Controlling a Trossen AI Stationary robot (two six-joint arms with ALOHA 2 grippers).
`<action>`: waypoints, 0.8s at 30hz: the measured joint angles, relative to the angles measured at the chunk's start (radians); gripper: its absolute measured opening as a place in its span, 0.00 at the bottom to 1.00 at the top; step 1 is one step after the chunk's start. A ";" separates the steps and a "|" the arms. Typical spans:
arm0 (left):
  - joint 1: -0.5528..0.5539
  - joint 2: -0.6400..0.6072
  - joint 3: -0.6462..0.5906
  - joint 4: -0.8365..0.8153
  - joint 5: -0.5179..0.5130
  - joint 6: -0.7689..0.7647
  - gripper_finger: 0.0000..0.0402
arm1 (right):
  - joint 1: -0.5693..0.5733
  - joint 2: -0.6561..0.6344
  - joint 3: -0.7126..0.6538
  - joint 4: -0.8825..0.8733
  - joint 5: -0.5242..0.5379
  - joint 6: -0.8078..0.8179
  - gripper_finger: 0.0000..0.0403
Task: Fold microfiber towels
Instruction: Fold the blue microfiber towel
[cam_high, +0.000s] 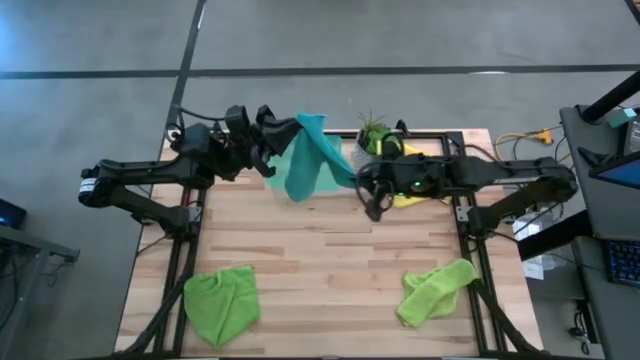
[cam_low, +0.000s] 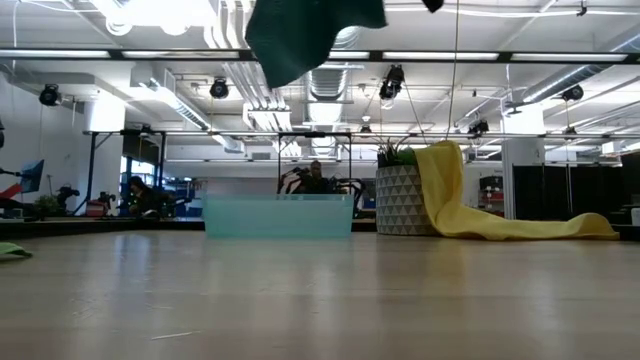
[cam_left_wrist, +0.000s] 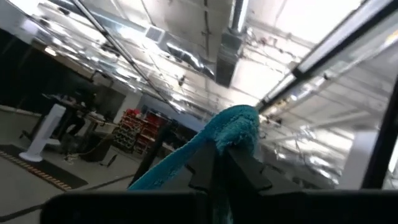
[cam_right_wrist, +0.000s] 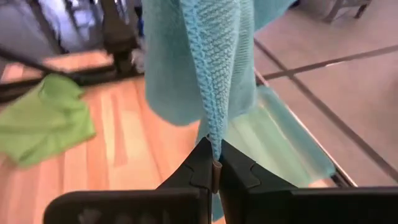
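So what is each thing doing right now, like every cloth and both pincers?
Teal towel: lifted off the table, stretched between both pincers.
Left pincer: shut on the teal towel.
Right pincer: shut on the teal towel.
Yellow towel: draped over the plant pot, trailing onto the table.
Two green towels: crumpled, unfolded.

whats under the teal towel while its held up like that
Both grippers, left and right, pinch the teal towel in the air. Below it lie bare wooden table and part of the translucent tray; the tray's inside is partly covered.
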 joint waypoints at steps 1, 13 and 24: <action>0.000 0.000 0.000 -0.017 0.018 0.007 0.09 | 0.000 -0.018 0.000 -0.031 -0.017 -0.001 0.02; 0.000 0.042 0.004 -0.298 0.138 0.057 0.58 | -0.003 -0.128 0.054 -0.280 -0.094 -0.039 0.02; -0.003 0.248 0.150 -0.380 0.224 0.097 0.64 | -0.019 -0.047 0.246 -0.482 -0.137 -0.027 0.02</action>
